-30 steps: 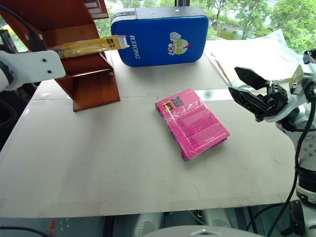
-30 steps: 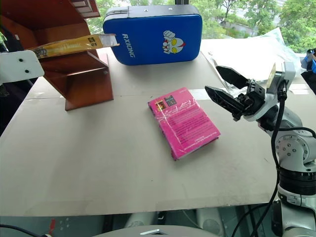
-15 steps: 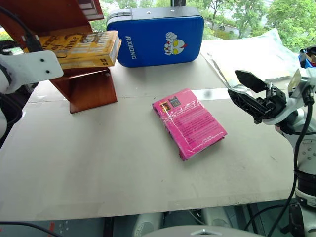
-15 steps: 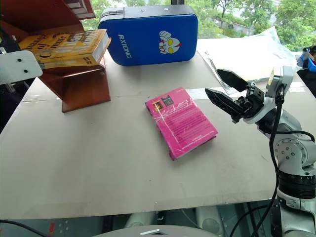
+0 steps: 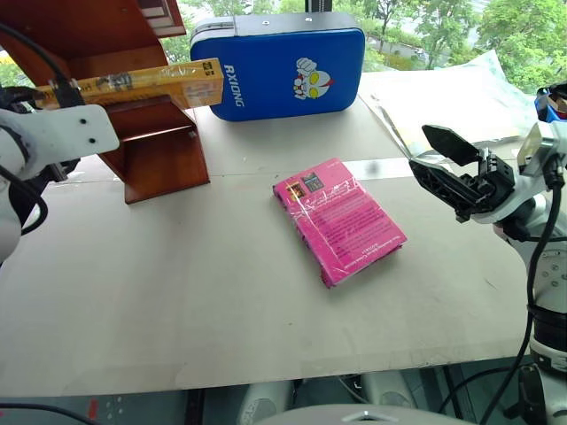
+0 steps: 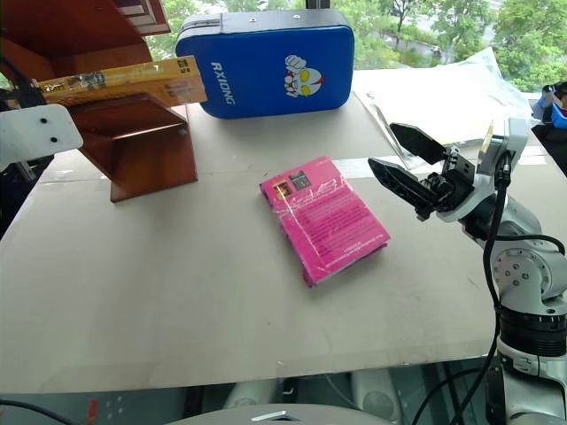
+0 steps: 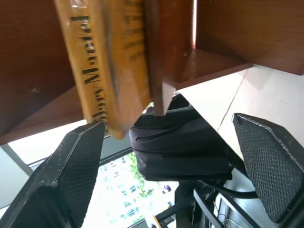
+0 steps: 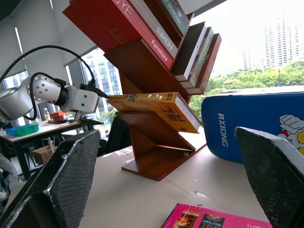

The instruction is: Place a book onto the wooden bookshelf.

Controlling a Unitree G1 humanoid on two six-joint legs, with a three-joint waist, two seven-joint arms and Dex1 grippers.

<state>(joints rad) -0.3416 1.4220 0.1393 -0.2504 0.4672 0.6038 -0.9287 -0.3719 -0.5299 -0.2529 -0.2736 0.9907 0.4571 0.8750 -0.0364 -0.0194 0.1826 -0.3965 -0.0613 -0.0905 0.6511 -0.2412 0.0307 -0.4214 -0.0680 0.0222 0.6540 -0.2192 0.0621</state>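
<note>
Wooden bookshelf: right wrist view shows upper compartments stocked with books, cropped from head views. Book: lying flat in lower compartment. Left gripper: jaws spread wide, empty, beside book. Right gripper: jaws spread, empty.

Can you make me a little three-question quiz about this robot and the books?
1. True or false: the yellow book lies on the wooden bookshelf.
2. Which book lies on the table? A) pink book B) green C) white
3. Fill in: the blue zip case stands ___ the pink book.

Key: 1 true; 2 A; 3 behind. Both the left gripper and right gripper are open.
</note>
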